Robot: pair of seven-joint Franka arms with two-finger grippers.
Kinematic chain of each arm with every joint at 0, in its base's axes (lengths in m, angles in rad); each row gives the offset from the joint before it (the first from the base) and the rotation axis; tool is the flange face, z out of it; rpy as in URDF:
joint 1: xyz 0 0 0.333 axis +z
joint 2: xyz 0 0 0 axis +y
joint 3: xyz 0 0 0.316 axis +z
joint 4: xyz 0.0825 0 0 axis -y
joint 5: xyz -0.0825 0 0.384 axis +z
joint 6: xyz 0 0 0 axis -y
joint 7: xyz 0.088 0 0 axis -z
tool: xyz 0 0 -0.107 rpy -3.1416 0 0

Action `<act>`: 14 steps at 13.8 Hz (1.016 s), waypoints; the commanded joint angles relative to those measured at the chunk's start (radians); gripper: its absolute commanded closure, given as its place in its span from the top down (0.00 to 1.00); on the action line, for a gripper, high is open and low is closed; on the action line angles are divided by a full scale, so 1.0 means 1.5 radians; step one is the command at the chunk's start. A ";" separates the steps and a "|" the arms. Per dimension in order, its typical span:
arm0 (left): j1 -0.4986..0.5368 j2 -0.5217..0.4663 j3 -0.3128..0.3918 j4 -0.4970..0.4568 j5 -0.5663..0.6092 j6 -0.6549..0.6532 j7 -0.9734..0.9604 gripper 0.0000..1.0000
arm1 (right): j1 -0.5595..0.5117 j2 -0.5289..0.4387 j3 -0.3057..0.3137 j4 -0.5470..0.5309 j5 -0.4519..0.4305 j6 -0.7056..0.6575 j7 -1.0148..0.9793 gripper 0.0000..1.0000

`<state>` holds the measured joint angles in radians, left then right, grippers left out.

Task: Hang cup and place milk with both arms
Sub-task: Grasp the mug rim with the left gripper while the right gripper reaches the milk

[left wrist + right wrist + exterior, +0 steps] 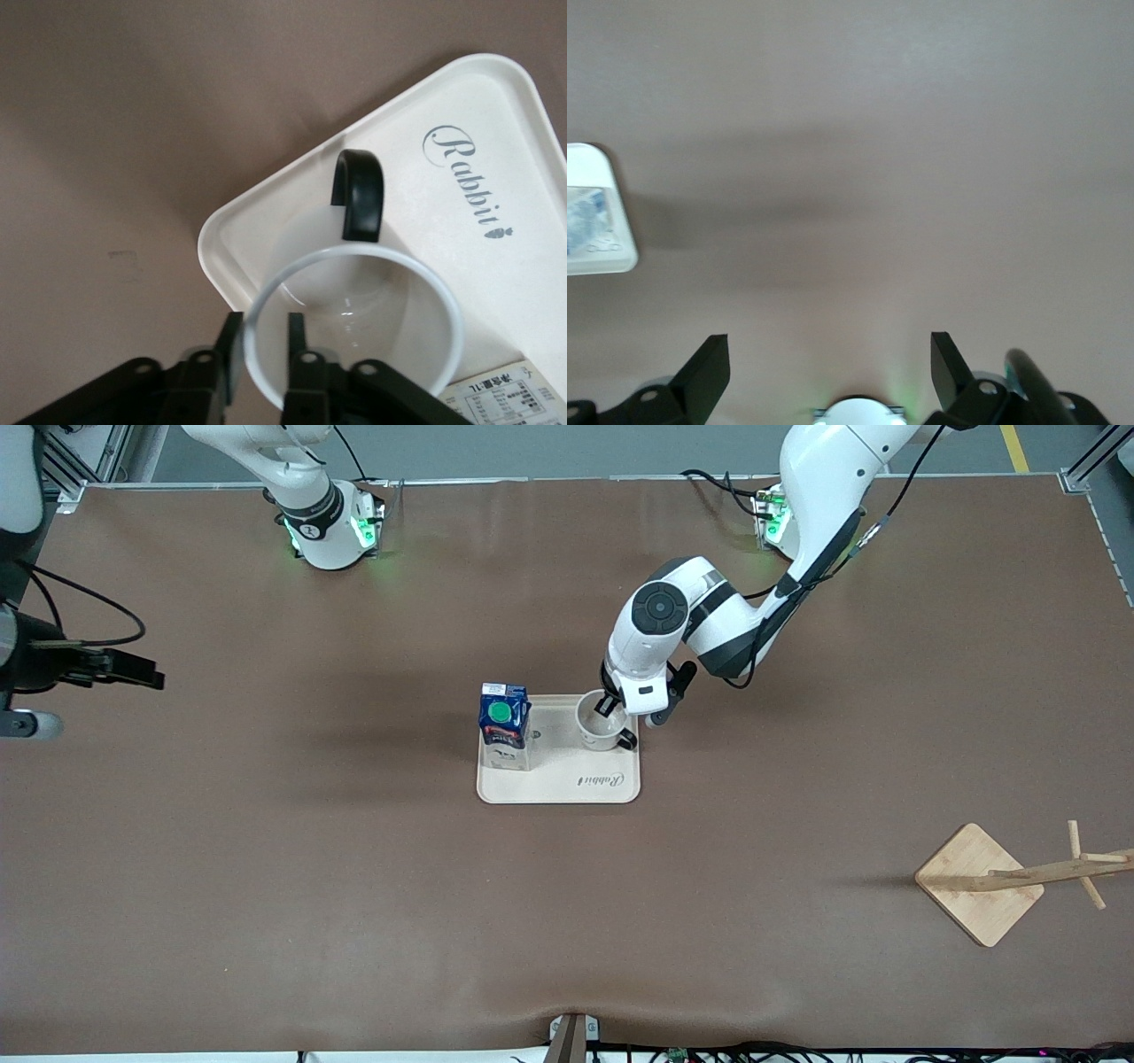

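Left wrist view: left end effector (264, 350) pinches the cup (354, 328) rim; right wrist view: right end effector (830, 367) gapes wide.

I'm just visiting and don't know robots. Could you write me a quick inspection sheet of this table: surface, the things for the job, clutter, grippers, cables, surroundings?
Surface: brown table, slight ripples along its edge nearest the front camera.
Job's things: cup and milk stand upright on a cream tray, the milk toward the right arm's end. Wooden rack toward the left arm's end, nearer the front camera.
Clutter: nothing seen.
Grippers: left gripper has its fingers on either side of the cup's rim, one inside, one outside. Right gripper open over bare table; that arm is moving.
Cables: black cables by the left arm's base.
Surroundings: grey floor, metal frame corners.
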<state>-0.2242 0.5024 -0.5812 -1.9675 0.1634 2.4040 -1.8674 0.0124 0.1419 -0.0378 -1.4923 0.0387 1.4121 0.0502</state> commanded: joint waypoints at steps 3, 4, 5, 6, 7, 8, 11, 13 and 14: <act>-0.016 0.003 0.002 0.010 0.018 0.008 -0.019 0.00 | 0.057 0.027 -0.001 -0.004 0.057 0.027 0.073 1.00; -0.013 -0.001 0.002 0.016 0.021 0.006 -0.018 0.00 | 0.060 0.032 -0.001 -0.004 0.067 0.033 0.079 1.00; -0.013 -0.001 0.003 0.028 0.021 -0.001 -0.017 0.00 | 0.061 0.045 -0.001 -0.004 0.088 0.042 0.097 1.00; -0.013 -0.004 0.003 0.036 0.022 -0.010 -0.017 0.00 | 0.065 0.051 -0.001 -0.005 0.111 0.043 0.128 1.00; -0.012 -0.009 0.003 0.047 0.022 -0.024 -0.016 0.00 | 0.074 0.051 -0.001 -0.004 0.123 0.043 0.162 1.00; -0.011 -0.015 0.003 0.056 0.022 -0.046 -0.015 0.00 | 0.094 0.051 -0.001 -0.004 0.124 0.046 0.189 1.00; -0.010 -0.033 0.002 0.080 0.036 -0.103 -0.015 0.00 | 0.140 0.054 -0.001 -0.013 0.127 0.084 0.243 1.00; -0.006 -0.059 0.002 0.086 0.044 -0.134 -0.007 0.00 | 0.171 0.070 -0.001 -0.022 0.136 0.113 0.256 1.00; 0.000 -0.083 0.002 0.085 0.058 -0.154 0.019 0.00 | 0.189 0.076 -0.001 -0.024 0.143 0.124 0.256 1.00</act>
<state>-0.2333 0.4534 -0.5803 -1.8340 0.2156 2.2316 -1.8629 0.2519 0.2341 -0.0306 -1.5175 0.2221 1.5649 0.4130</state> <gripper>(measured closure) 0.934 0.000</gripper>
